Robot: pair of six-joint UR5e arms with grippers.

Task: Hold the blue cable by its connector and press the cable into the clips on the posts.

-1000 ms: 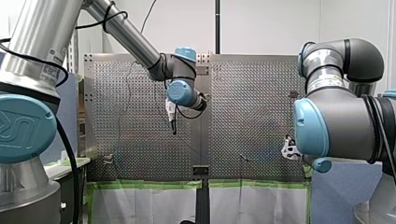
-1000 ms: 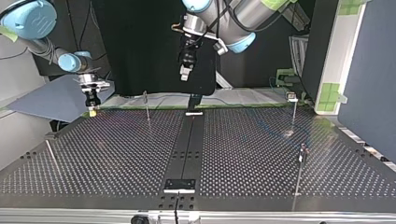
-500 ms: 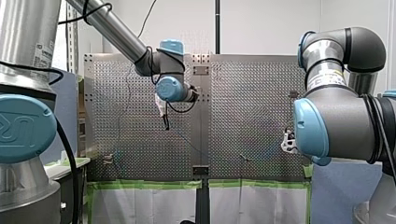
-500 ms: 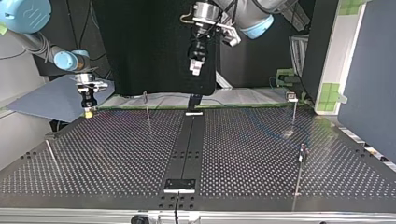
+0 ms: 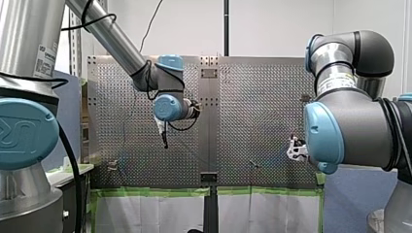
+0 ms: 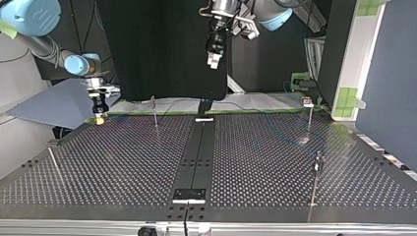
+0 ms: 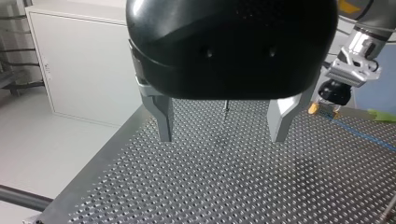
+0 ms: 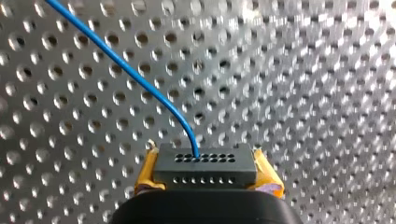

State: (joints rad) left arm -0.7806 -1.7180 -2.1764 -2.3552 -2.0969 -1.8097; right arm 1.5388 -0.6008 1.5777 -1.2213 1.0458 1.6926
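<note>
Perforated metal table [image 6: 123, 162] spans the workspace. My right gripper [image 8: 205, 175], with yellow pads [image 8: 145, 173], is clamped on the black rectangular connector [image 8: 205, 162], low near the table's far-left corner in the top view. The thin blue cable [image 8: 126, 70] leaves the connector's holed face and curves away across the table. My left gripper [image 7: 223, 126] hangs high over the table, its metal fingers [image 7: 163, 119] spread wide and holding nothing. Thin upright posts [image 6: 154, 110] stand well apart.
</note>
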